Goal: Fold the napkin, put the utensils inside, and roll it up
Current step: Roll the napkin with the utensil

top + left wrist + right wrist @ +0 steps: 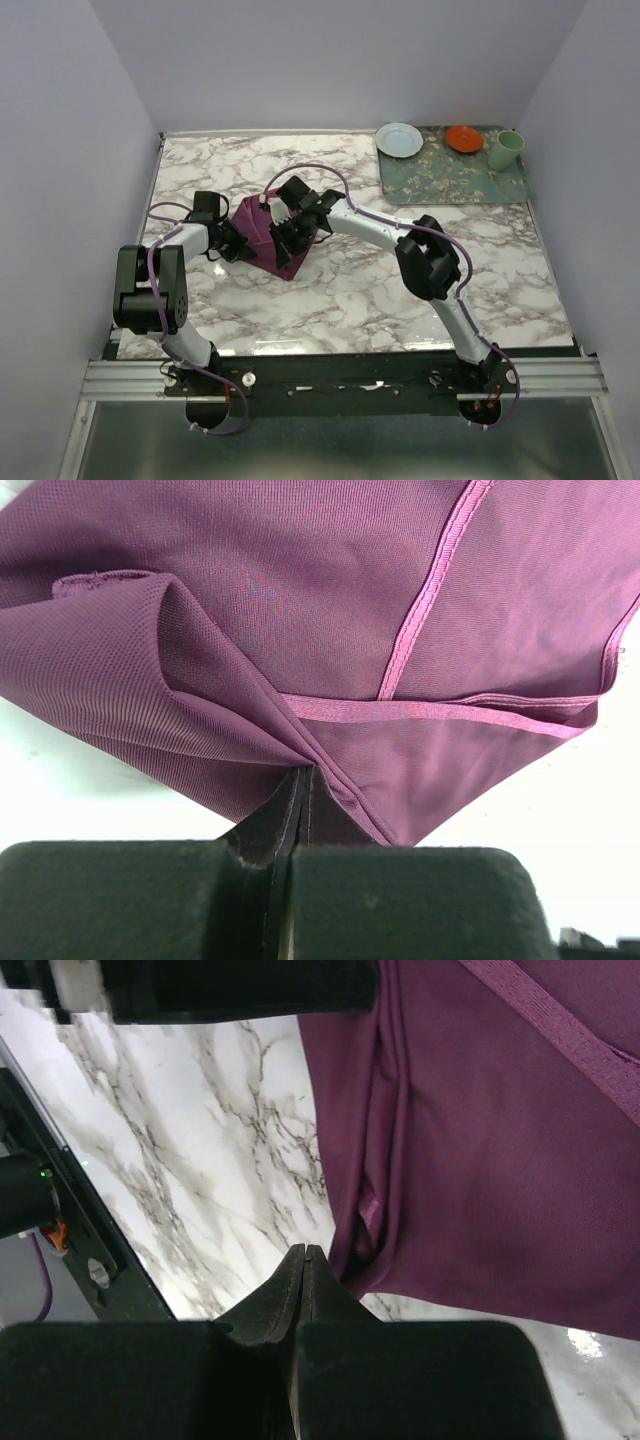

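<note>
Overhead rear view, wrist close-ups sharing napkin [300,600]

The soft square cloth napkin [268,238] is showing a plain deep plum-purple, with a lighter pink hem band [430,590] running along its edges. The marble tabletop [380,290] is showing white with grey-brown veining. The rectangular mat [455,178] is showing dull green with pale floral sprigs, bearing a pale blue round plate [399,139], an orange-red small dish [464,138] and a pale green cup [506,149].

Marble table [350,300], plum napkin [265,240] left of centre, green floral mat [450,180] far right
</note>
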Robot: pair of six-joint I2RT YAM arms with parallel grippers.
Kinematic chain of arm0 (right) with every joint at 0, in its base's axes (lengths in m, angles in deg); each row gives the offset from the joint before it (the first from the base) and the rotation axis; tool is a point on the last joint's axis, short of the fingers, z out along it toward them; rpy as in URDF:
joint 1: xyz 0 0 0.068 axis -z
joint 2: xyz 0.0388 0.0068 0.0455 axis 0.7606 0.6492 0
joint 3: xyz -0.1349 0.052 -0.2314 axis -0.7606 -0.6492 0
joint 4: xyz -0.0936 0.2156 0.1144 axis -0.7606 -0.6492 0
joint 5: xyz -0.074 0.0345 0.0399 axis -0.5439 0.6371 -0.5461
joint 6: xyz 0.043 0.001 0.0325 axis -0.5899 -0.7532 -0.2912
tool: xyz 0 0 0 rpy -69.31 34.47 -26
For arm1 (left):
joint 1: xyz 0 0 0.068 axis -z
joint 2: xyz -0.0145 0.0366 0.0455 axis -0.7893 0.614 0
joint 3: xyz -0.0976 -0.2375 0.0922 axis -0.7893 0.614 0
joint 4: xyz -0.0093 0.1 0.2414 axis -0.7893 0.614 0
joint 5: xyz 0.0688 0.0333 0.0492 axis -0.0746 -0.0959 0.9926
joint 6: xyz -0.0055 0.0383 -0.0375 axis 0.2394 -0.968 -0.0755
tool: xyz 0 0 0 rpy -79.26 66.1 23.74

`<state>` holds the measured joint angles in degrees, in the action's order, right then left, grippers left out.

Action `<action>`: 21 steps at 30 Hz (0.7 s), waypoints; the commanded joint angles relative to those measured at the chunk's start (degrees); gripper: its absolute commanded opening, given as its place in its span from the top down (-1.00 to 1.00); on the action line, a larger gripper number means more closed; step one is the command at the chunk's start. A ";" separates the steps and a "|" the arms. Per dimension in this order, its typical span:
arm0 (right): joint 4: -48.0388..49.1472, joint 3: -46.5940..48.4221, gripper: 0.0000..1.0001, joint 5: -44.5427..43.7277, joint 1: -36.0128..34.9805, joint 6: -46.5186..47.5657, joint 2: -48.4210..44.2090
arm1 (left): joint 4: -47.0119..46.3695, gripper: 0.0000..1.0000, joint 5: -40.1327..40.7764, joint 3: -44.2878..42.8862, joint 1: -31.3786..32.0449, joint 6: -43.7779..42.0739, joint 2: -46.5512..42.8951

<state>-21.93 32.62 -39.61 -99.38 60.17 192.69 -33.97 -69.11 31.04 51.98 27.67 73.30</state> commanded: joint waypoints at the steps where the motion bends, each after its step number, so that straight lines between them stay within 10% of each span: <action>1: 2.32 -0.54 0.89 -0.60 0.12 1.42 2.37 | 4.88 1.00 6.29 1.73 -0.03 -1.94 3.21; 21: -1.46 2.08 0.82 -14.22 -0.32 5.55 4.93 | 5.49 1.00 6.03 0.94 -0.03 -3.17 4.00</action>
<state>-20.70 32.53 -48.97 -99.19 63.54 196.21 -33.27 -69.13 30.45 51.98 27.51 73.72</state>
